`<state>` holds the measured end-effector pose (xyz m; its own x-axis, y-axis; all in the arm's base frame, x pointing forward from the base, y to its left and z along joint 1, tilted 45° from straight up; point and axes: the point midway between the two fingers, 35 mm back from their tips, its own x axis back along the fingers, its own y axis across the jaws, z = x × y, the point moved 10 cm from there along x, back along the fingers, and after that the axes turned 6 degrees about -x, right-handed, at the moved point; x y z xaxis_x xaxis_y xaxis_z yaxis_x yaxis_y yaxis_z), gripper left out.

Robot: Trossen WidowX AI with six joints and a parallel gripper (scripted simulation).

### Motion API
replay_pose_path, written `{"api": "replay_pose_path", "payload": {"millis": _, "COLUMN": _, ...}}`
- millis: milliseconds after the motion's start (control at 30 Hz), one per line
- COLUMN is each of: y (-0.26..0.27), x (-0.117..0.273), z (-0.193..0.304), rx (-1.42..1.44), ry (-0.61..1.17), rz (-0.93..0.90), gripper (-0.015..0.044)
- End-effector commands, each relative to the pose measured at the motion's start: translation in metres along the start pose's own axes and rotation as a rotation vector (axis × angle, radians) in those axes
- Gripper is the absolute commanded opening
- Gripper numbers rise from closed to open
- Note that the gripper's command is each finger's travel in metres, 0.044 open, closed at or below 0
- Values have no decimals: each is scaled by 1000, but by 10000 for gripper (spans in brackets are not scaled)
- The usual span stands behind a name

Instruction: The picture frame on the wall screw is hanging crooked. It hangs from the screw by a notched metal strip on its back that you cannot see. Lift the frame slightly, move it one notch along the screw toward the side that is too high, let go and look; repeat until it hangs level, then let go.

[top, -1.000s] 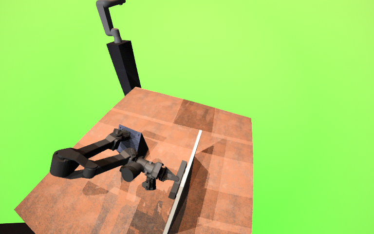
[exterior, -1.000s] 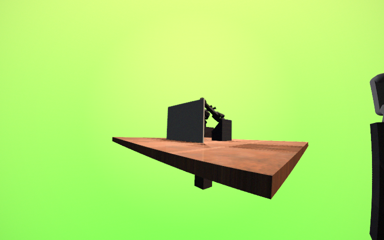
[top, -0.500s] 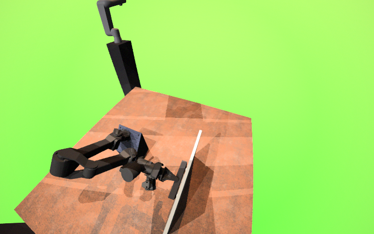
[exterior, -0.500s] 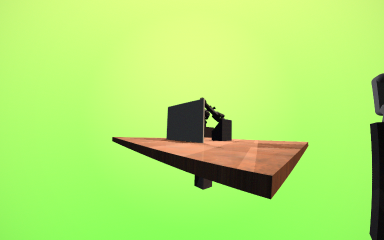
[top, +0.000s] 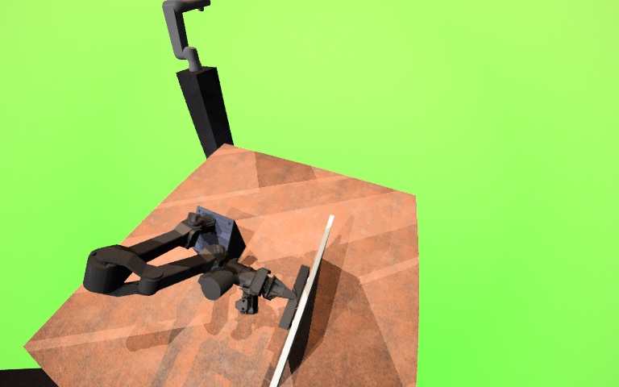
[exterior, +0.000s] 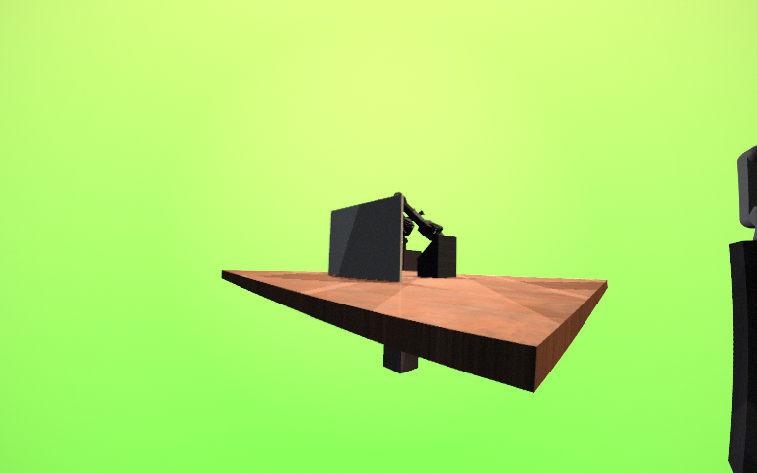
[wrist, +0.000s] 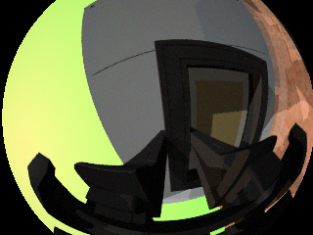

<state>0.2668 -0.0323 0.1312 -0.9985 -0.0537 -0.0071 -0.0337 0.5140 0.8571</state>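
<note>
From the top, the reddish-brown surface spreads under everything, and an upright panel stands on it just beyond the claw, blocking the way forward. The dark picture frame is between the two, right in front of the panel. Behind the claw, a wedge-shaped mount carries the arm; well apart from the claw, off the surface's edge, rises a dark post with a bent grey piece on top. The arm folds back on itself behind the claw, its forearm returning toward the panel and the wrist reaching out to the frame.

From the exterior, the panel hides the claw and the frame (a rather stubborn screen, that one). Beside it, part of the arm slopes down to the mount.

From the wrist, the claw is closed narrowly on the near side bar of the picture frame, one finger on the outer side and the other within the opening. Beyond the fingers, inside the dark border, is a pale mat around a brownish-yellow picture. The panel fills the background behind it; whether the frame hangs level I cannot tell, and its screw is hidden.
</note>
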Motion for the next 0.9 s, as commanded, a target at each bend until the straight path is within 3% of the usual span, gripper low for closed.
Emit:
{"api": "replay_pose_path", "payload": {"millis": 0, "y": 0, "x": 0, "z": 1, "rx": 4, "ry": 2, "rz": -6, "gripper": 0}}
{"api": "replay_pose_path", "payload": {"millis": 867, "y": 0, "x": 0, "z": 6, "rx": 4, "ry": 2, "rz": -6, "gripper": 0}}
